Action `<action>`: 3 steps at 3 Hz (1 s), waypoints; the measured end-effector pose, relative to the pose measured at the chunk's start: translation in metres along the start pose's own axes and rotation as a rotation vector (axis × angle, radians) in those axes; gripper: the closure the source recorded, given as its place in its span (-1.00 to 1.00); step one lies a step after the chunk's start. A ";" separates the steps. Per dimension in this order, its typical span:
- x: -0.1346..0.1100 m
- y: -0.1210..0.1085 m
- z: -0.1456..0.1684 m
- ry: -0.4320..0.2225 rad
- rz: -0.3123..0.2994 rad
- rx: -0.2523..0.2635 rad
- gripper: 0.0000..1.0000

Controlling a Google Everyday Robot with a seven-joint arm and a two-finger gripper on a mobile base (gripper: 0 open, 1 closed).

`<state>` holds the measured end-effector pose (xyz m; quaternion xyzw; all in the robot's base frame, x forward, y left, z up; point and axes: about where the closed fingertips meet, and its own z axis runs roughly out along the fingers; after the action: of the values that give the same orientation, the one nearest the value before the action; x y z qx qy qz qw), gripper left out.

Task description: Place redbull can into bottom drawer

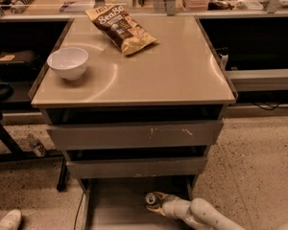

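Note:
The redbull can [150, 198] shows its shiny round top low in the camera view, inside the open bottom drawer [113, 206]. This drawer is a wide grey tray pulled out under the cabinet. My gripper [157, 205] reaches in from the lower right and is opening around the can, near the drawer's right rear part. The can's body is mostly hidden by the gripper. I cannot tell whether the can touches the drawer floor.
A white bowl [67, 63] and a brown chip bag [121, 28] sit on the cabinet top [173, 75]. The scratched-front drawer [134, 134] and the middle drawer [134, 166] overhang the bottom drawer's back. A shoe [7, 220] is at the lower left on the speckled floor.

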<state>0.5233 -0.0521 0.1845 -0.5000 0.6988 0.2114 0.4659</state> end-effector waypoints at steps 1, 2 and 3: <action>0.000 0.000 0.000 0.000 0.000 0.000 0.16; 0.000 0.000 0.000 0.000 0.000 0.000 -0.31; 0.000 0.000 0.000 0.000 0.000 0.000 -0.77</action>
<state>0.5233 -0.0520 0.1845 -0.5000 0.6987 0.2114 0.4659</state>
